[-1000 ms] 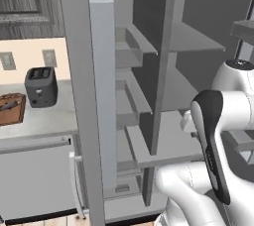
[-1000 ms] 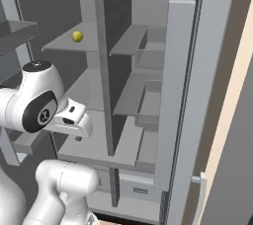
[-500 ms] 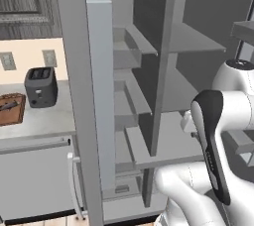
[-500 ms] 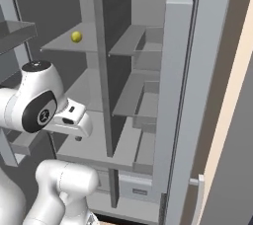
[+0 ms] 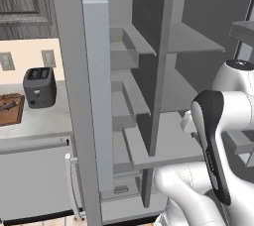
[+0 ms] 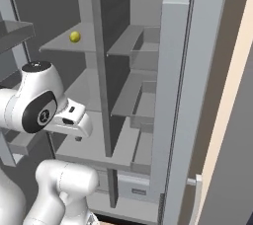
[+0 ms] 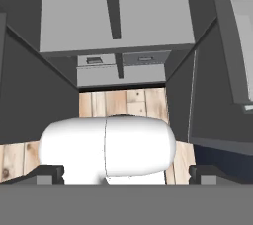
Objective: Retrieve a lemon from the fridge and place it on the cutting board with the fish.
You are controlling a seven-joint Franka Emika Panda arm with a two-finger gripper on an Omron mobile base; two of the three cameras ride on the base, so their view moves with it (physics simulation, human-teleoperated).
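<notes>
Right base view: lemon [image 6: 74, 36] on an upper shelf of the open fridge [image 6: 178, 71]; light, firm, round (likely to roll), best pinched across its middle; gripper [image 7: 126, 174] spread wide, empty.

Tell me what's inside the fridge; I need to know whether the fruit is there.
Inside the fridge, one lemon sits on an upper shelf, seen in the right base view. The other visible shelves look bare; the arm covers part of the lower ones.
</notes>
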